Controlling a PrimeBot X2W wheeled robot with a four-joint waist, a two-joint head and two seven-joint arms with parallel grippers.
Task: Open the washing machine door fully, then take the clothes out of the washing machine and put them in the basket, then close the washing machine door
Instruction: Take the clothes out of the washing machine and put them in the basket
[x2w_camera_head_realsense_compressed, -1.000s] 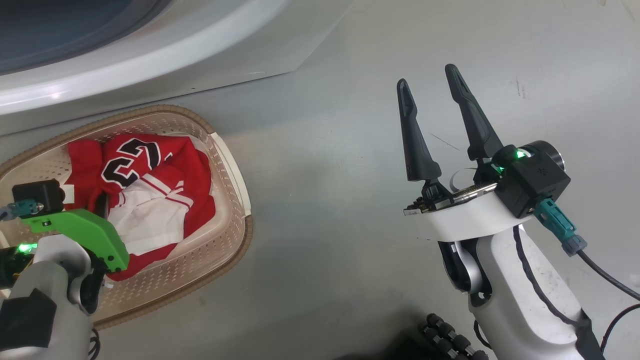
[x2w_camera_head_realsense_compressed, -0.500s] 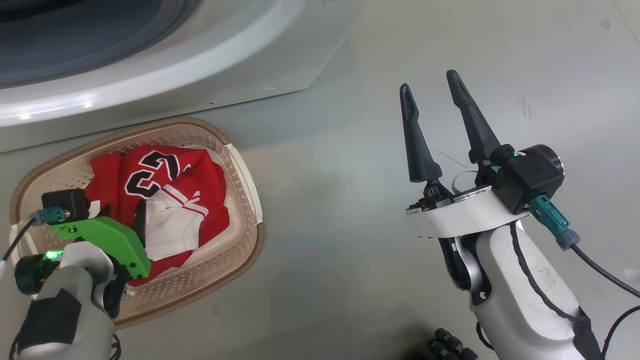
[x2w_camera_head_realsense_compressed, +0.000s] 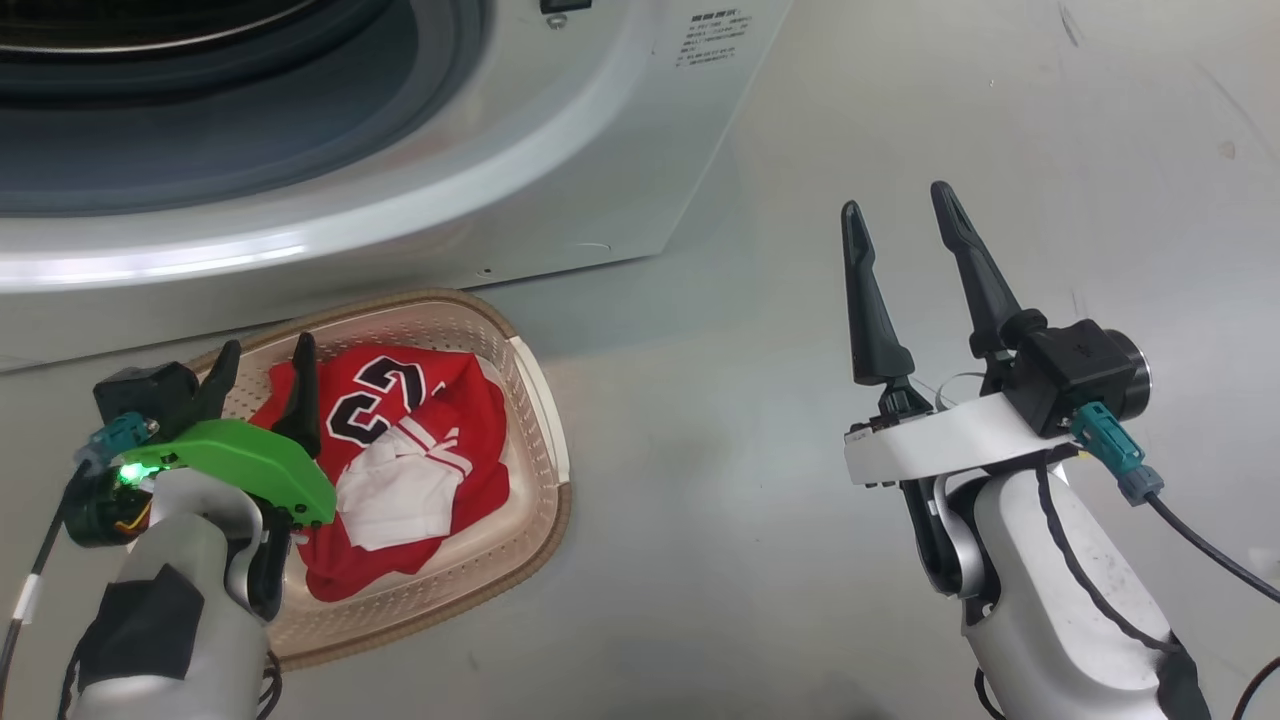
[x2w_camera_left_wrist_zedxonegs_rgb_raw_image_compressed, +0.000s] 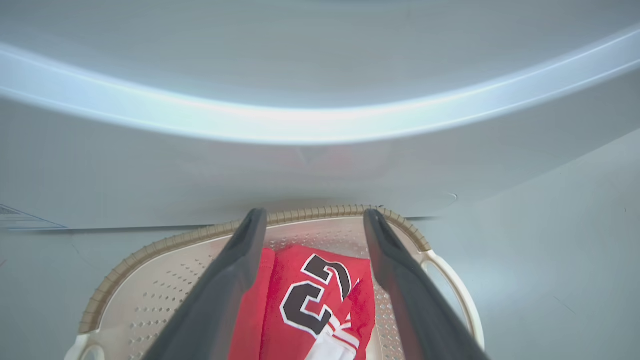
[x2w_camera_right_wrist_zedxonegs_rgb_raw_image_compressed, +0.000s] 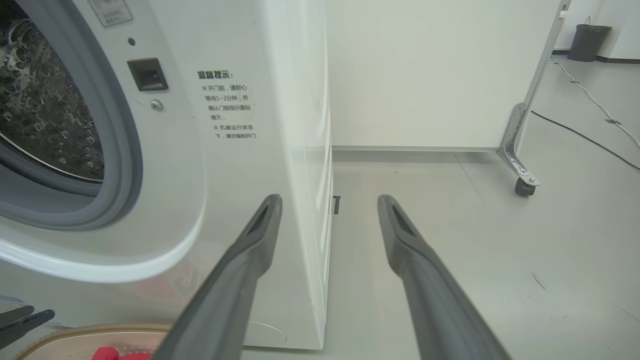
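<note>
Tilted forward over the basket's (x2w_camera_head_realsense_compressed: 545, 480) left side, the left fingers (x2w_camera_head_realsense_compressed: 303, 390) stood spread and empty above the red clothes (x2w_camera_head_realsense_compressed: 400, 440) (a jersey, number showing) heaped inside it. The right fingers (x2w_camera_head_realsense_compressed: 870, 300), likewise spread, pointed ahead over open floor (x2w_camera_head_realsense_compressed: 720, 520), well apart from the basket, which sat just beside the washing machine's (x2w_camera_head_realsense_compressed: 560, 140) lower front edge.

Head, left-wrist cameras above basket (x2w_camera_head_realsense_compressed: 425, 298)

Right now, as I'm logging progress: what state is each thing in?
washing machine: opening uncovered, drum exposed.
basket: upright on the floor, loaded.
clothes: crumpled, lying inside the basket.
left gripper: open, empty, above the basket.
right gripper: open, empty, over the floor.
</note>
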